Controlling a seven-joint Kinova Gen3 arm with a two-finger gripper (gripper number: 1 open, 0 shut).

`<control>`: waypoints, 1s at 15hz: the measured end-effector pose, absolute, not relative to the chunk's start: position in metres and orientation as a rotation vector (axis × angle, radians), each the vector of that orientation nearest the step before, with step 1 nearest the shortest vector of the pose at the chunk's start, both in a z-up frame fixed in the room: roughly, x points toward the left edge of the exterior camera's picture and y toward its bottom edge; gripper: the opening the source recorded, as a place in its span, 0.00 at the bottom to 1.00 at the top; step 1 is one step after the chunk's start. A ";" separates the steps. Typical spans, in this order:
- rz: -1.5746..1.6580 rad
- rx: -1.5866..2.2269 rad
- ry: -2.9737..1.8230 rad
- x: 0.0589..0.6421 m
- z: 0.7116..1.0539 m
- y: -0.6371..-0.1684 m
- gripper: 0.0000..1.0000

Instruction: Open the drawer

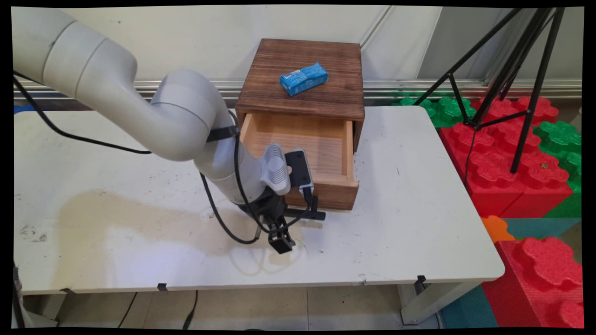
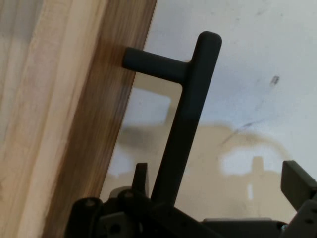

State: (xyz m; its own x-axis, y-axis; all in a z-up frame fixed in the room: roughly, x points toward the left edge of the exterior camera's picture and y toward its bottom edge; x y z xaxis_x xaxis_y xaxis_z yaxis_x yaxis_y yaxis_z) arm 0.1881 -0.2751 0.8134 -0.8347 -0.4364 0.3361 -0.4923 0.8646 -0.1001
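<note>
A dark wooden box [image 1: 302,97] stands at the back of the white table [image 1: 419,209]. Its drawer [image 1: 298,139] is pulled out and looks empty. On top of the box lies a blue packet [image 1: 303,78]. My gripper [image 1: 280,238] hangs low in front of the drawer's front panel, open, by the black bar handle [image 1: 305,214]. In the hand view the handle [image 2: 185,119] passes between the two fingers of the gripper [image 2: 219,177], close to the left finger [image 2: 141,178] and far from the right one. The fingers do not clamp it.
Black cables [image 1: 219,218] hang from the arm down to the table. A black tripod [image 1: 503,83] stands off the table's right side among red foam blocks [image 1: 507,163] and green foam blocks [image 1: 442,109]. The table's front edge [image 1: 279,281] is near the gripper.
</note>
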 end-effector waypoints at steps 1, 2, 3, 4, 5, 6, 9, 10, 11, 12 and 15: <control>0.260 0.700 -2.734 0.187 0.814 -0.272 1.00; 0.257 0.700 -2.734 0.186 0.814 -0.268 1.00; 0.254 0.701 -2.733 0.185 0.814 -0.265 1.00; 0.251 0.702 -2.733 0.184 0.814 -0.262 1.00; 0.248 0.704 -2.733 0.183 0.814 -0.259 1.00; 0.244 0.705 -2.733 0.182 0.814 -0.256 1.00; 0.233 0.707 -2.733 0.180 0.814 -0.248 1.00; 0.230 0.707 -2.733 0.179 0.814 -0.245 1.00; 0.225 0.708 -2.734 0.178 0.814 -0.242 1.00; 0.220 0.708 -2.734 0.178 0.814 -0.239 1.00; 0.207 0.711 -2.735 0.176 0.814 -0.231 1.00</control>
